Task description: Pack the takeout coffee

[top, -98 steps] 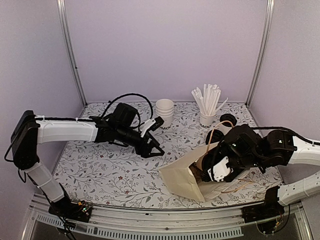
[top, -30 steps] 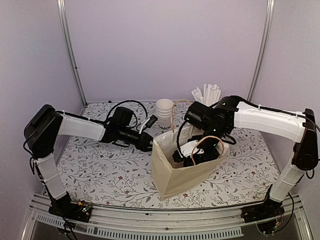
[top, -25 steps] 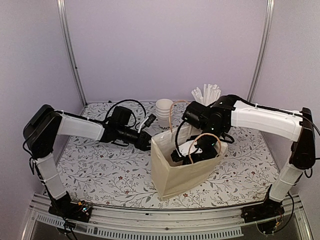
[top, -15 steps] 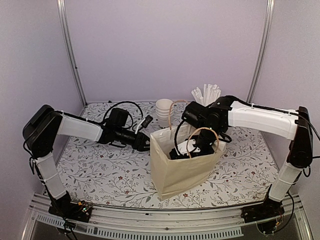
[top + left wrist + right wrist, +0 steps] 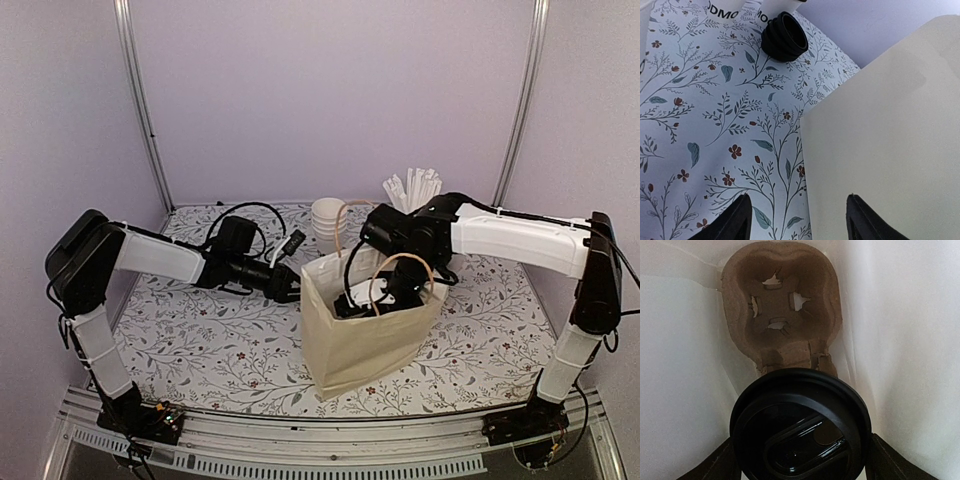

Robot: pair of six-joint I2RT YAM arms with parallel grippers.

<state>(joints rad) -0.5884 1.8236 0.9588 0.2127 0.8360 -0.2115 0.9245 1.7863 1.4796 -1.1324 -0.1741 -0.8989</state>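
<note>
Floral table (image 5: 200,350) first, with a cream paper bag (image 5: 365,335) upright in the middle. At the bag's left wall, left gripper (image 5: 800,224) spread wide, holding nothing. Down on the bag floor, a brown pulp carrier (image 5: 782,305). Over one end of it, takeout coffee cup (image 5: 800,430) (only the black lid showing), clamped in the right gripper (image 5: 800,471).
</note>
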